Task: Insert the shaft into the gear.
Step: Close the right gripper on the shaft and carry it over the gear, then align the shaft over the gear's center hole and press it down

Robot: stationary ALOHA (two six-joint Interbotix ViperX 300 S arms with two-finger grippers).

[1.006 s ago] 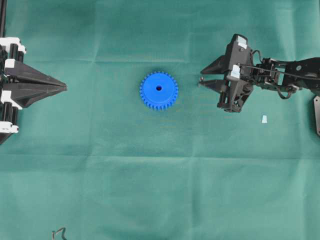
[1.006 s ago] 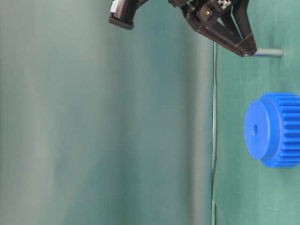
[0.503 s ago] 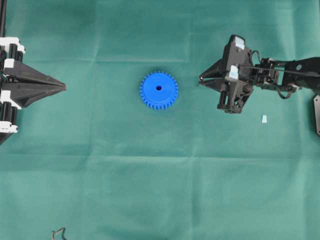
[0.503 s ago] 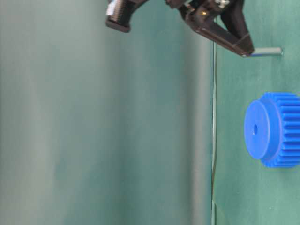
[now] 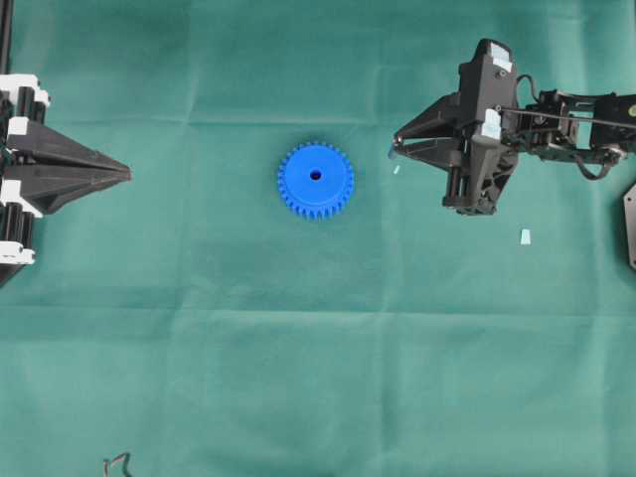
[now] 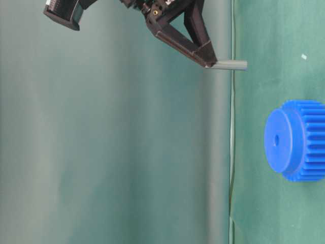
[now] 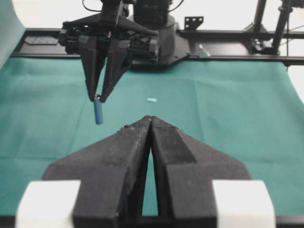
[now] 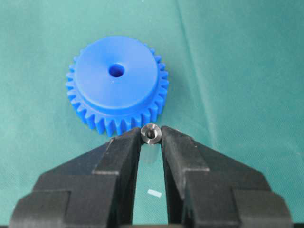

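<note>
The blue toothed gear [image 5: 316,180] lies flat on the green cloth, hub and centre hole facing up, also seen in the table-level view [image 6: 294,140] and the right wrist view [image 8: 116,83]. My right gripper [image 5: 397,147] hangs in the air to the gear's right, shut on the top end of the silvery shaft [image 6: 229,65]. The shaft hangs upright below the fingertips, clear of the cloth. End-on it shows as a small metal ring [image 8: 151,134] pinched between the fingertips. My left gripper [image 5: 129,173] rests at the far left, shut and holding nothing.
A tiny pale fleck [image 5: 395,169] lies on the cloth under the right gripper. A small pale-blue scrap [image 5: 525,237] lies further right. A thin wire loop [image 5: 117,462] pokes in at the near left edge. Open cloth surrounds the gear.
The right gripper has closed on the shaft and lifted it off the cloth. The pale fleck now shows. The left arm and gear have not moved.
</note>
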